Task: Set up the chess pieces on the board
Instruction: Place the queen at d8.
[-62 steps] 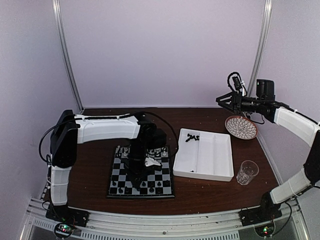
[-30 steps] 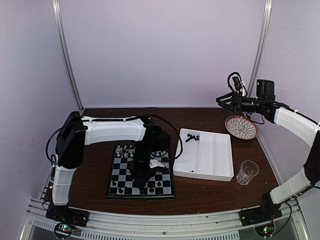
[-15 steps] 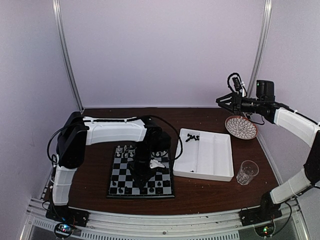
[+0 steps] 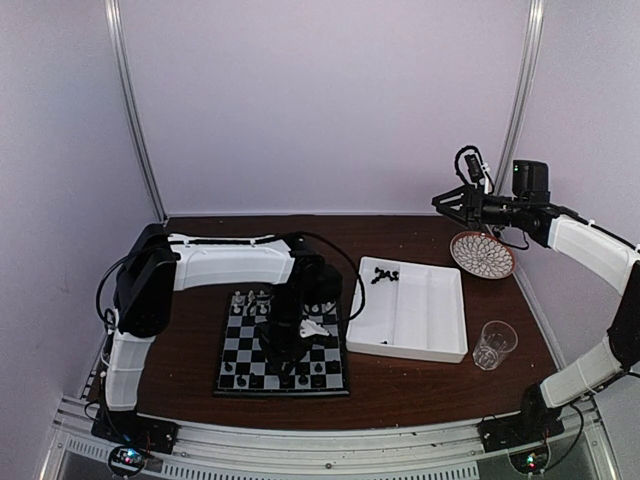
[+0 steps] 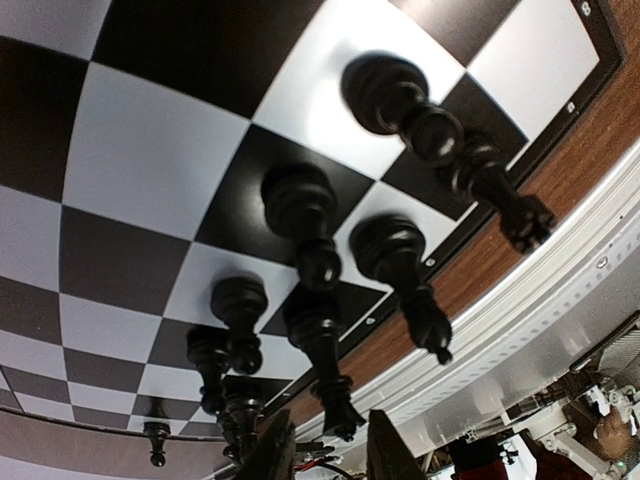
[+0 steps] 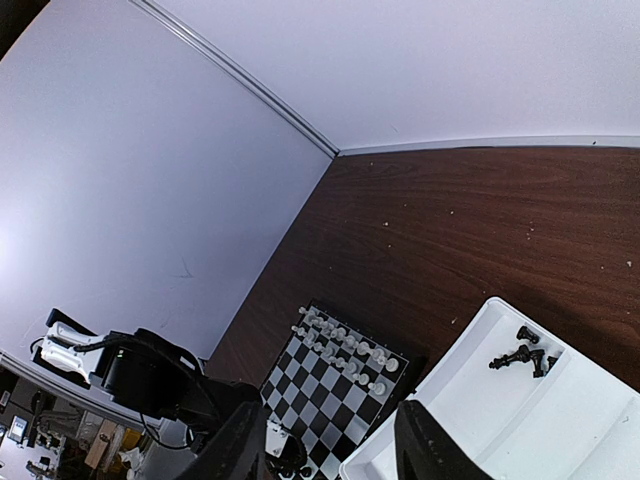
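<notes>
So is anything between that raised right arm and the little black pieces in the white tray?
Nothing visible. The right gripper hangs open in the air, and the black pieces lie uncovered in the far-left corner of the tray. Only its low wall rings them, so a reach from above looks free.

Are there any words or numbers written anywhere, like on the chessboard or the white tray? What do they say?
Only small marks on the board's border, such as an 8 near a corner: no word or brand can be read in any view.
The board shows checks, with small letters and numbers along its border.
The white tray is plain.
The patterned plate carries a pattern, not letters.
The glass is clear and unmarked.
</notes>
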